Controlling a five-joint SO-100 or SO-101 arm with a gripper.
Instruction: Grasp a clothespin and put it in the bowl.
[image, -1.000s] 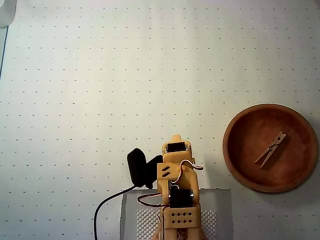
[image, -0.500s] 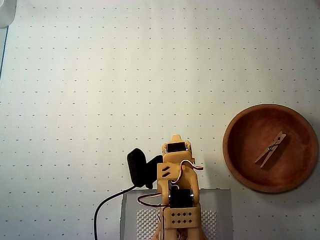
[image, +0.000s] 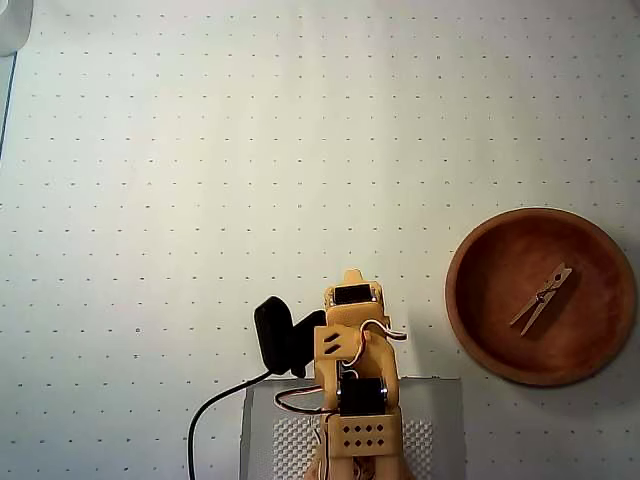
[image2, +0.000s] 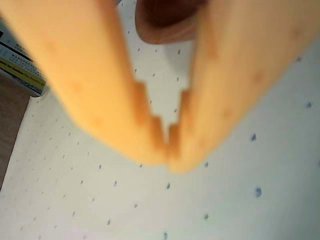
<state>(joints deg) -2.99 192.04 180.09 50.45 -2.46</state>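
Where the overhead view looks down on the work surface, the clothespin lies inside the bowl, resting on its floor slightly right of centre and angled from lower left to upper right. The bowl sits at the right edge of the frame, just below mid-height, on a white dotted mat. The arm stands at the bottom centre, folded over its base on a grey plate, well apart from the bowl. A black cable runs from the arm toward the bottom edge.

In the wrist view, the gripper fills the upper part of the frame, blurred by closeness. Its two orange fingers meet at their tips, with only a narrow stepped gap above the contact line; nothing is held between them. The dotted mat lies beneath. A portion of the bowl's rim shows at the top centre, between the fingers. A strip of brown surface appears at the left edge.
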